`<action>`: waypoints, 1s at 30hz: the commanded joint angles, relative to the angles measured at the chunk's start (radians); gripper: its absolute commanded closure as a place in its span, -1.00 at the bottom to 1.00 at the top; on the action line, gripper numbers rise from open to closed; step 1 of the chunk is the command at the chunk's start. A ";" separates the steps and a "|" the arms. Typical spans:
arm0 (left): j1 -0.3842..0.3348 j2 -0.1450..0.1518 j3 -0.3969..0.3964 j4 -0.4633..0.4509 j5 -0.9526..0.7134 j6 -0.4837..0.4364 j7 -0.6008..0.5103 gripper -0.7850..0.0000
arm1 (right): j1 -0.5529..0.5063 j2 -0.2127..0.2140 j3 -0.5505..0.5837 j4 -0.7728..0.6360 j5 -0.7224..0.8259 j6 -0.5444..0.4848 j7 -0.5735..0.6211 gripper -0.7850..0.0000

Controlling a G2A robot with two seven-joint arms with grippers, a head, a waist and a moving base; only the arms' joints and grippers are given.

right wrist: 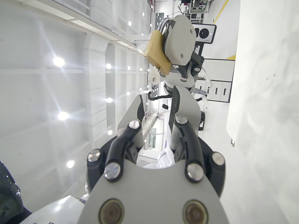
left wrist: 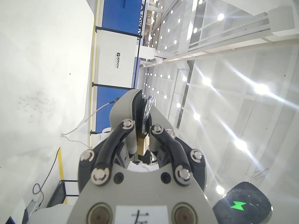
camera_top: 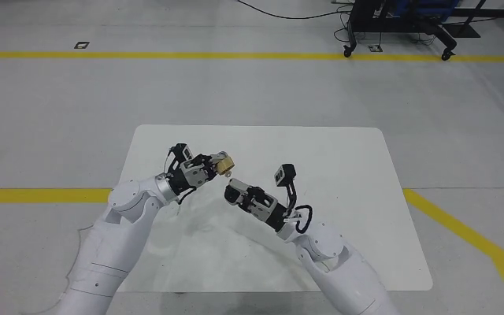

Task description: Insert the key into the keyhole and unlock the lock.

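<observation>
Clamping a blocky brass lock [right wrist: 157, 52] with a flat silvery key [right wrist: 154, 78] in its base, left jaws face open right jaws.

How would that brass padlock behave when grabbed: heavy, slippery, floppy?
The padlock looks like solid metal, so probably stiff and heavy for its size. Its smooth faces might slip, though the left gripper holds it aloft.

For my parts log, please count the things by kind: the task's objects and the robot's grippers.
Padlock: 1
Key: 1
Grippers: 2 (left gripper, right gripper)
Total: 4
</observation>
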 commanded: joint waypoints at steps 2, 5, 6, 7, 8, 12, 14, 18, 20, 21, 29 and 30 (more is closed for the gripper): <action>0.000 0.000 0.002 -0.003 0.005 -0.001 -0.005 1.00 | 0.009 -0.003 -0.003 0.012 0.024 0.000 0.002 0.22; -0.001 0.000 0.006 -0.005 0.012 0.002 -0.014 1.00 | 0.020 -0.005 -0.006 0.023 0.038 0.001 0.006 0.23; -0.002 0.000 0.008 -0.007 0.017 0.002 -0.022 1.00 | 0.022 -0.006 -0.008 0.026 0.042 0.003 0.008 0.24; -0.003 0.000 0.008 -0.006 0.020 0.001 -0.025 1.00 | 0.025 -0.007 -0.010 0.029 0.047 0.004 0.009 0.28; -0.004 0.000 0.009 -0.006 0.023 0.000 -0.026 1.00 | 0.028 -0.007 -0.011 0.033 0.049 0.005 0.008 0.32; -0.005 0.000 0.010 -0.007 0.028 -0.002 -0.027 1.00 | 0.038 -0.011 -0.014 0.050 0.077 0.007 0.006 0.62; -0.004 0.000 0.009 -0.007 0.029 -0.003 -0.028 1.00 | 0.042 -0.013 -0.014 0.058 0.095 0.007 0.007 0.68; -0.004 0.000 0.009 -0.008 0.030 -0.004 -0.029 1.00 | 0.045 -0.016 -0.012 0.071 0.150 0.018 0.015 0.99; -0.004 0.000 0.009 -0.009 0.032 -0.005 -0.031 1.00 | 0.047 -0.017 -0.010 0.076 0.165 0.023 0.016 1.00; -0.004 0.000 0.009 -0.009 0.032 -0.005 -0.031 1.00 | 0.046 -0.018 -0.010 0.078 0.175 0.025 0.015 1.00; -0.005 0.001 0.009 -0.014 0.054 -0.020 -0.031 1.00 | 0.044 -0.025 -0.005 0.094 0.288 0.052 0.034 1.00; -0.005 0.001 0.009 -0.017 0.063 -0.028 -0.029 1.00 | 0.043 -0.027 -0.002 0.095 0.329 0.056 0.038 1.00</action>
